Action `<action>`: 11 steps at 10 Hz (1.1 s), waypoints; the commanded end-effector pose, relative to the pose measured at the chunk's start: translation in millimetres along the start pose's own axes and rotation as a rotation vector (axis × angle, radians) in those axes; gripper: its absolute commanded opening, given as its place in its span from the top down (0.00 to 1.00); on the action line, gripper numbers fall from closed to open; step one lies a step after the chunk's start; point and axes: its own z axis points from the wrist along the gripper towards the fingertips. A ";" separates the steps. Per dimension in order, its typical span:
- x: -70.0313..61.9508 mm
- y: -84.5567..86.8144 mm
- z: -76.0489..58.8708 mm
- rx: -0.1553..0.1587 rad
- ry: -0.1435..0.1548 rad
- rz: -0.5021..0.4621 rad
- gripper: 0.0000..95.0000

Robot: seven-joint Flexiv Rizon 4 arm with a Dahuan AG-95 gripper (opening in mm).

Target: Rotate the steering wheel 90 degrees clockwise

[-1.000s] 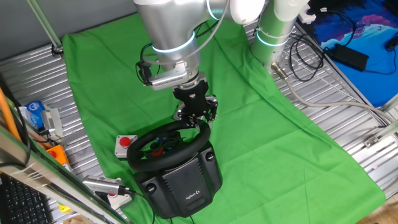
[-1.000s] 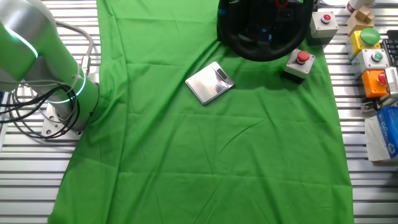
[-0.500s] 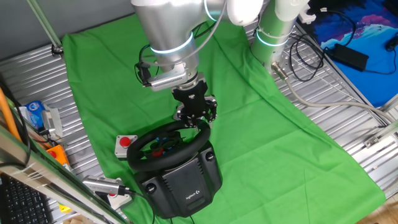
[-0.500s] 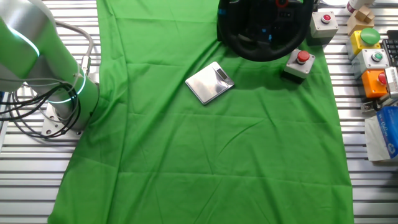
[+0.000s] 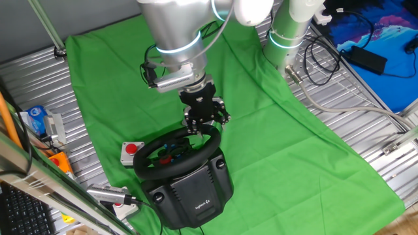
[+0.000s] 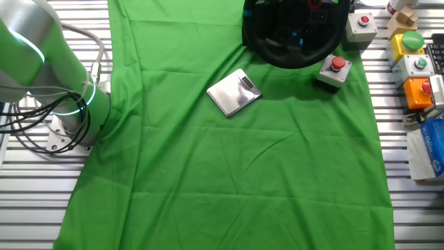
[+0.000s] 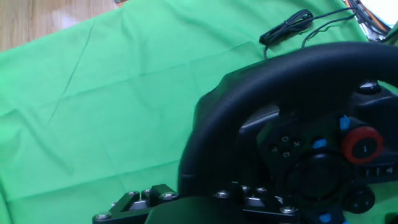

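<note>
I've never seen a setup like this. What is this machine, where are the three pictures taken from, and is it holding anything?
It is a silver robot arm with a two-finger gripper. Two pictures come from fixed cameras on different sides of the table; the third from a camera on the hand. On the green cloth sit a black steering wheel, a small grey box with a red button and a flat silver device. The gripper is at the wheel's far rim; whether it grips is unclear.

The big silver arm (image 5: pixel 173 29) with its glowing teal ring reaches down over the table, wrist tilted somewhat off straight down, and the black two-finger gripper (image 5: pixel 204 124) hangs low, though I can't tell how far its jaws are spread.
</note>
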 end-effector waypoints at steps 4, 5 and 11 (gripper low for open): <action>22.3 -4.9 -0.9 -0.034 0.002 -0.025 0.20; 27.4 -3.2 -2.1 -0.037 0.004 -0.034 0.20; 55.2 -9.3 2.5 -0.058 0.001 -0.019 0.40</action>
